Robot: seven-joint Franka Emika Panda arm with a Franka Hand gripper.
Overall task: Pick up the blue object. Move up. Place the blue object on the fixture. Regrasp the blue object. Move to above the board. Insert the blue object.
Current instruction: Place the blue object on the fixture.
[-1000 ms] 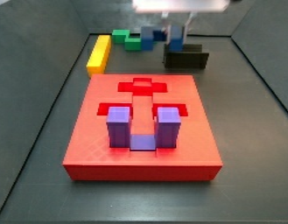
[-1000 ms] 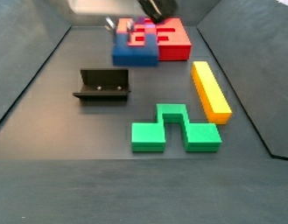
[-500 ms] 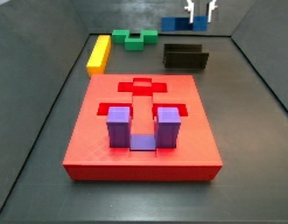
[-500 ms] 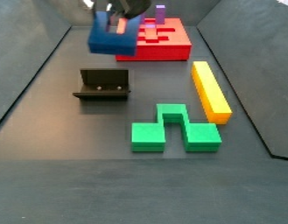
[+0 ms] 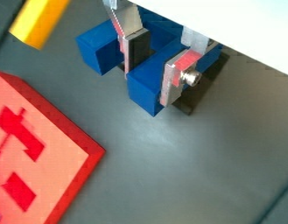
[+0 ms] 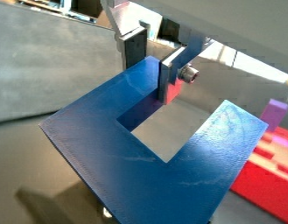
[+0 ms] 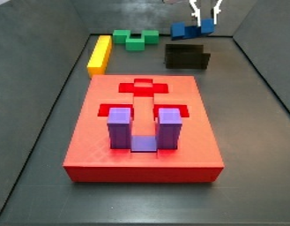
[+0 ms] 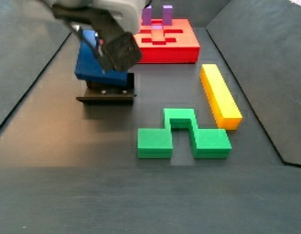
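Note:
My gripper (image 5: 156,66) is shut on the blue object (image 5: 146,89), a dark blue U-shaped block, with one prong clamped between the silver fingers (image 5: 181,75). In both side views the gripper (image 7: 206,23) (image 8: 107,43) holds the blue object (image 7: 183,32) (image 8: 89,62) in the air just over the black fixture (image 7: 187,58) (image 8: 107,90). I cannot tell whether block and fixture touch. In a wrist view the blue object (image 6: 146,166) fills most of the picture below the gripper (image 6: 152,66). The red board (image 7: 141,97) (image 8: 177,47) lies apart from them.
A purple U-shaped block (image 7: 141,129) (image 8: 167,10) stands in the board. A long yellow bar (image 7: 100,53) (image 8: 219,94) and a green block (image 7: 140,39) (image 8: 181,135) lie on the floor. Dark sloping walls enclose the floor.
The gripper has carried the blue object away from the board, across and slightly up to just over the fixture. Nothing else has moved.

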